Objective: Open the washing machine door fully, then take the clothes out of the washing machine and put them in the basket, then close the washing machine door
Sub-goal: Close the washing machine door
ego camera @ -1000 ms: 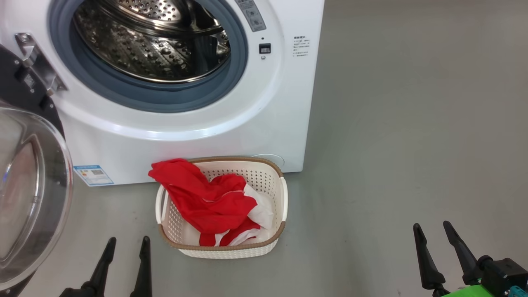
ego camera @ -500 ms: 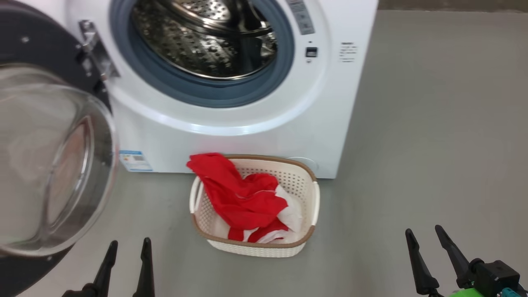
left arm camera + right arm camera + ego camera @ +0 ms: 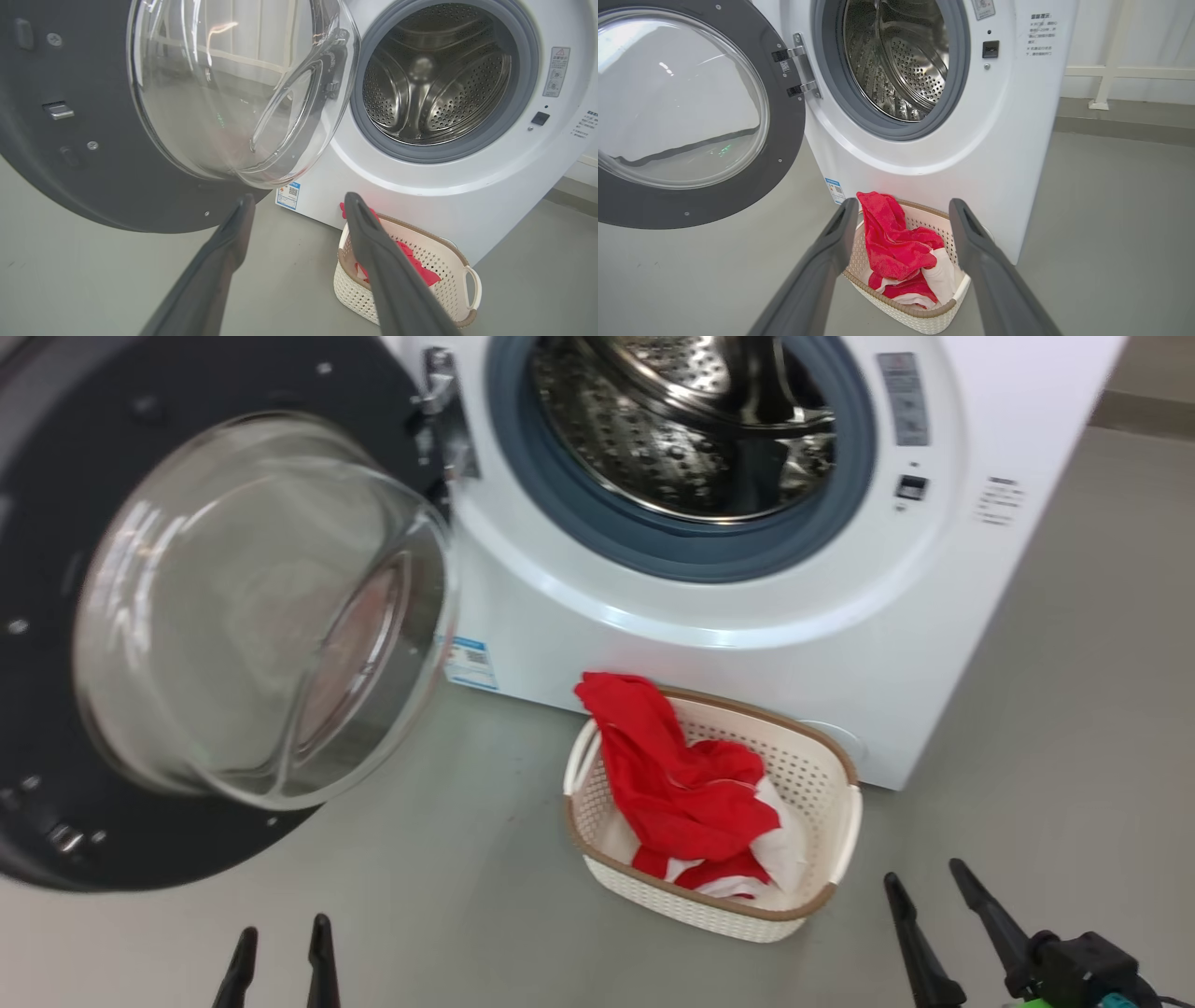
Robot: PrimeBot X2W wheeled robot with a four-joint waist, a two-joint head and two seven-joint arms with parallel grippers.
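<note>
The washing machine (image 3: 747,644) stands with its steel drum (image 3: 691,420) bare. The washing machine door (image 3: 37,728) hangs wide open at the left, its glass bowl (image 3: 261,607) bulging toward me. The red and white clothes (image 3: 686,784) lie in the cream basket (image 3: 822,887) on the floor before the machine, one red end draped over the far rim. My left gripper (image 3: 280,938) is open, low at the left below the door. My right gripper (image 3: 924,887) is open too, just right of the basket. Both hold nothing.
Grey floor (image 3: 1074,691) stretches to the right of the machine. In the right wrist view a white rail (image 3: 1111,70) runs along the wall behind. The door (image 3: 70,177) stands close ahead of my left fingers (image 3: 233,233).
The head camera has swung left, so the machine, basket and door slid right in the picture and more of the door shows. The clothes and basket lie as before; both grippers stay open.
</note>
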